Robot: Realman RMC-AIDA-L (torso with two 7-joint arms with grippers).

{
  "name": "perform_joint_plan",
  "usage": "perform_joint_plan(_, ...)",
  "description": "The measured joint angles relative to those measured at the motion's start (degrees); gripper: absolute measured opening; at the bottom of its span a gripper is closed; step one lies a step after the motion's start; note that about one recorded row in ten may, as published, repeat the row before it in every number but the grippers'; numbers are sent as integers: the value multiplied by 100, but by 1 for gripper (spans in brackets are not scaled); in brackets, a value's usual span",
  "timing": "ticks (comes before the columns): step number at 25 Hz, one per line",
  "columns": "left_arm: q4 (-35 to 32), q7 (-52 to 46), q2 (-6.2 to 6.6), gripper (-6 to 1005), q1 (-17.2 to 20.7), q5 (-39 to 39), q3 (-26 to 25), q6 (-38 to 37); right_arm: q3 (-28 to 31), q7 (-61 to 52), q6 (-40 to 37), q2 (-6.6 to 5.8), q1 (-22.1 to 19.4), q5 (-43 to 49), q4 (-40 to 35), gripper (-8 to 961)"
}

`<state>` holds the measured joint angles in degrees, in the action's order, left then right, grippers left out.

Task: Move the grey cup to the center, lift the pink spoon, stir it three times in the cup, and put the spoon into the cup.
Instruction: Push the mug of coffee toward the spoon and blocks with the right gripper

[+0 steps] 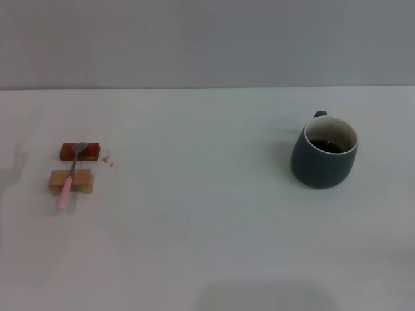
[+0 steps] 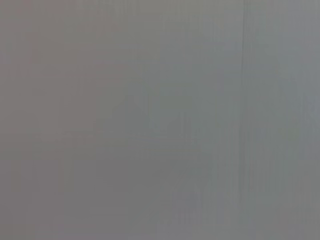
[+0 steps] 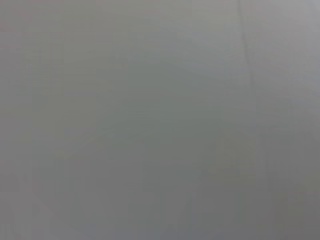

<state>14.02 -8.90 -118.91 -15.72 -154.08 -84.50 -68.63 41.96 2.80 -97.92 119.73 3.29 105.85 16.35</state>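
The grey cup (image 1: 323,153) stands upright at the right of the white table, its handle turned to the far side and dark liquid inside. At the far left lies the pink spoon (image 1: 71,174), its pink handle resting on a tan block (image 1: 82,182) and its metal bowl on a red-brown block (image 1: 89,152). Neither gripper shows in the head view. Both wrist views hold only plain grey surface.
A few small red-brown crumbs (image 1: 109,159) lie just right of the red-brown block. The white table (image 1: 194,214) runs back to a grey wall. Faint shadows fall at the left edge and the front edge.
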Motion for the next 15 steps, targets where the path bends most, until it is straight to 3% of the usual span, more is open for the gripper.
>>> perform_joint_plan(15, 4, 1, 1, 812, 34, -27, 14, -34, -19, 14, 17, -14, 14, -12, -14, -1)
